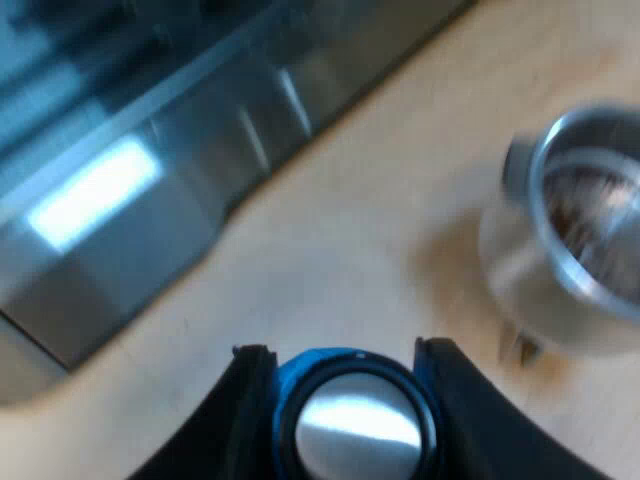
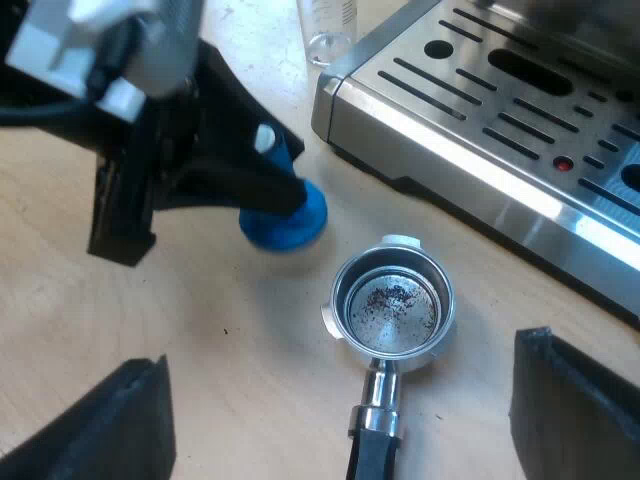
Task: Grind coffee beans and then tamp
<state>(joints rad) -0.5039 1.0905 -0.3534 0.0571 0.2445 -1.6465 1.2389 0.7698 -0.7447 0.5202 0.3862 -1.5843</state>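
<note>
Left gripper [image 1: 343, 348] is clamped on the blue tamper [image 1: 355, 425], one black finger on each side of it, with the tamper's shiny metal face toward the camera. The tamper is near the holder [image 2: 392, 305] but apart from it, not over the basket; can't tell if its base touches the wooden table [image 2: 230, 350] or hangs just above it. The holder lies loose on the table. Its basket is open side up, with a few dark coffee specks at the bottom and otherwise bare metal. Its dark handle [image 2: 375, 445] runs away from the basket toward the right gripper [image 2: 345, 385]. Right gripper is spread wide and holds nothing; it hovers above the holder, with the handle roughly in the gap between its fingers and not touched. The espresso machine [image 2: 500, 110] stands near the holder on the basket side, with its slotted steel drip tray facing up and a small gap of table between the two. The measuring glass [image 2: 328, 25] is well beyond the holder, upright, just beside the machine's corner.
</note>
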